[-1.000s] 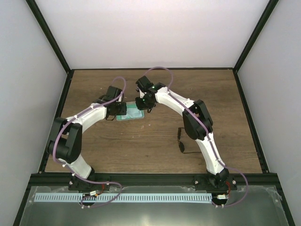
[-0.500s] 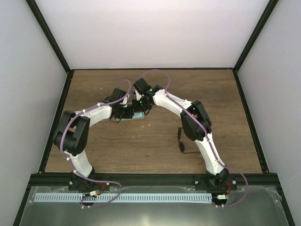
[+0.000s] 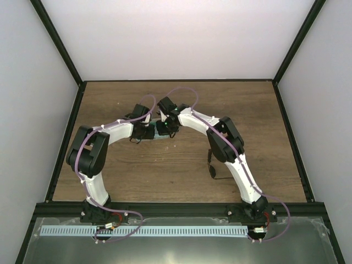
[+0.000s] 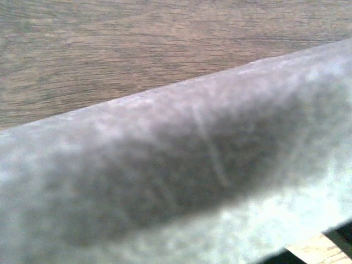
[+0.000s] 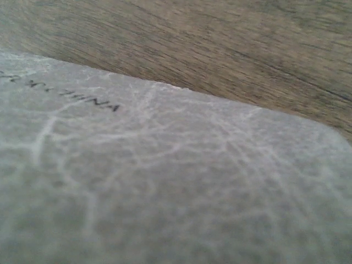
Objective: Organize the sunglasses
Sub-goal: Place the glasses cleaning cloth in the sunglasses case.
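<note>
The sunglasses (image 3: pixel 212 168) lie on the wooden table at the middle right, partly hidden under my right arm. The translucent grey case (image 3: pixel 158 135) with green inside lies mid-table, and only a sliver of it shows between the two grippers. My left gripper (image 3: pixel 147 132) is at its left end and my right gripper (image 3: pixel 165 128) is at its right end. The case's cloudy grey surface fills the left wrist view (image 4: pixel 176 181). It also fills the right wrist view (image 5: pixel 165 181), where small printed letters show. Dark fingertips show at the lower right of the left wrist view, and no fingers show in the right wrist view.
The wooden table (image 3: pixel 181 104) is bounded by black frame rails and white walls at the back and sides. A metal trough (image 3: pixel 176 242) runs along the near edge below the arm bases. The light blue cloth is not in view.
Both grippers have closed in on the case from either side. The left arm has swung right, and the case is now almost wholly covered. The sunglasses have not moved.
</note>
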Tool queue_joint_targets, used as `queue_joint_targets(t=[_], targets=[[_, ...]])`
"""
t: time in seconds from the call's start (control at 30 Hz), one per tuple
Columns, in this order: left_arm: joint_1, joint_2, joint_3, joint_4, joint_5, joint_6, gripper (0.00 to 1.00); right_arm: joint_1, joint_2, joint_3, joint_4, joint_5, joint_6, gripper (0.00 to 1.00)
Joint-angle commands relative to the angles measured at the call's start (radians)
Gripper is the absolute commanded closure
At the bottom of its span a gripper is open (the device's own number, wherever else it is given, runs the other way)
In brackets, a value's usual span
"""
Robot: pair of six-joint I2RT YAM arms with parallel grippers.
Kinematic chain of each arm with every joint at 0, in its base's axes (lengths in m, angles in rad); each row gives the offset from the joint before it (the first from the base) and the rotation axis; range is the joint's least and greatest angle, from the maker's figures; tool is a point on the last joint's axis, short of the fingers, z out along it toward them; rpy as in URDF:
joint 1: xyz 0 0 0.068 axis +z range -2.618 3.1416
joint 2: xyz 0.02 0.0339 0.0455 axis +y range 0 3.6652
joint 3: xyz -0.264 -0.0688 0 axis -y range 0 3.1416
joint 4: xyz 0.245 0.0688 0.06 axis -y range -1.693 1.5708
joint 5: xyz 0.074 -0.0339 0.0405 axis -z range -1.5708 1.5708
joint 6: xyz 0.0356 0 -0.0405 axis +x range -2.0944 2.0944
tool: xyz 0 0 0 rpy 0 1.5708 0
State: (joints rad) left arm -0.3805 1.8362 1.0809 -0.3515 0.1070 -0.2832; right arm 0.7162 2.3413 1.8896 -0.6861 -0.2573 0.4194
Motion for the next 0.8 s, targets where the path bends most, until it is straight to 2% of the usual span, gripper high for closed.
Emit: queue_joint_targets(t=[0.0, 0.33, 0.77], targets=[[0.004, -0.008, 0.020, -0.004, -0.081, 0.020, 0.62, -0.007, 0.006, -0.027, -0.002, 0.051, -0.011, 0.99], [0.022, -0.055, -0.001, -0.023, -0.165, 0.029, 0.62, -0.018, -0.035, -0.082, -0.006, 0.105, -0.018, 0.99], [0.021, -0.172, 0.001, -0.067, -0.127, 0.011, 0.61, -0.018, -0.106, -0.024, -0.003, 0.077, -0.039, 0.99]])
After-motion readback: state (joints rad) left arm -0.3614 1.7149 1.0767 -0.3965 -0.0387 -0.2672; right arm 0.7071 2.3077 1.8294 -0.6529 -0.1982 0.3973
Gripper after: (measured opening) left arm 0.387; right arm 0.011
